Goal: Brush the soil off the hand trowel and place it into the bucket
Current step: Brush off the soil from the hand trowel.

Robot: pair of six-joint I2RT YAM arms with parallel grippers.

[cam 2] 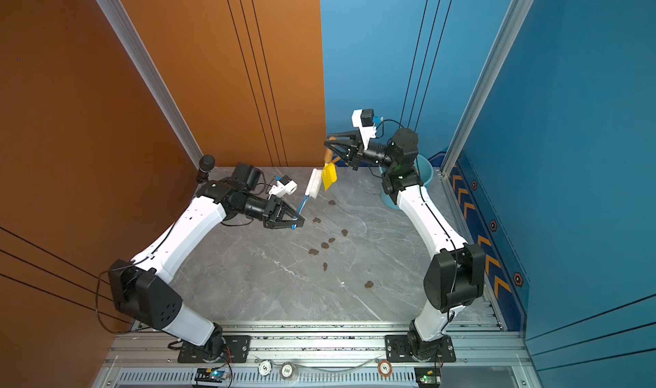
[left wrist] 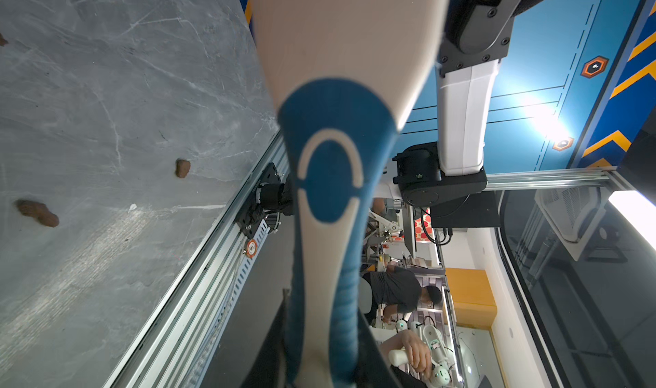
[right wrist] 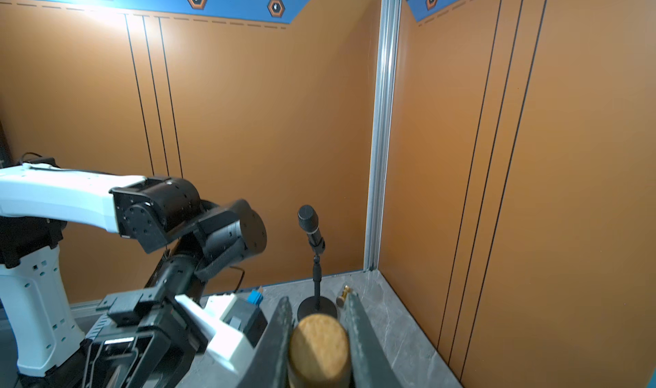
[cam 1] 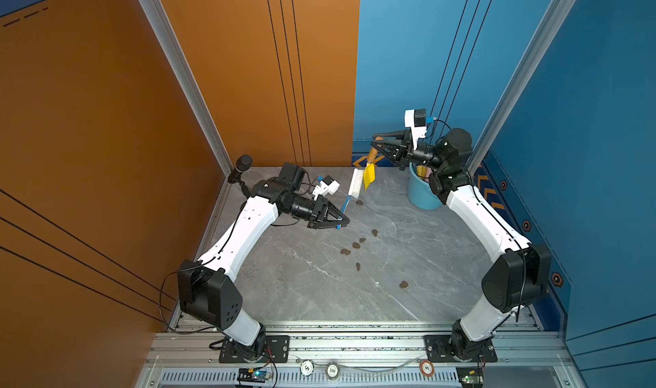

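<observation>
Currently mid-brushing, by my reading. Right gripper (cam 1: 375, 139) is clenched on the wooden handle of the hand trowel (cam 1: 369, 176), close to the handle's end; the right wrist view shows the butt pinched between both jaws. The trowel hangs blade-down in the air over the far middle of the table (cam 1: 319, 290), yellow blade tilted.

Left gripper (cam 1: 341, 223) is clamped low on the blue handle of the brush (cam 1: 355, 182). The white bristle head is raised to the blade's left face, touching or just beside it; cannot tell which.

Soil (cam 1: 356, 245): several brown lumps scattered on the table nearer than the trowel. None made out on the blade.

Bucket (cam 1: 419, 194): far right, partly behind the right arm, well apart from the trowel. Something yellow-orange stands inside, unclear what.

Risks:
- Both tools are held at their tail ends, so a sideways brush push could twist the round handle in the jaws, or pivot the brush
- Right arm crowds the bucket, so swinging over, the blade may catch the rim and tip it
- Bucket contents may block the trowel dropping in
</observation>
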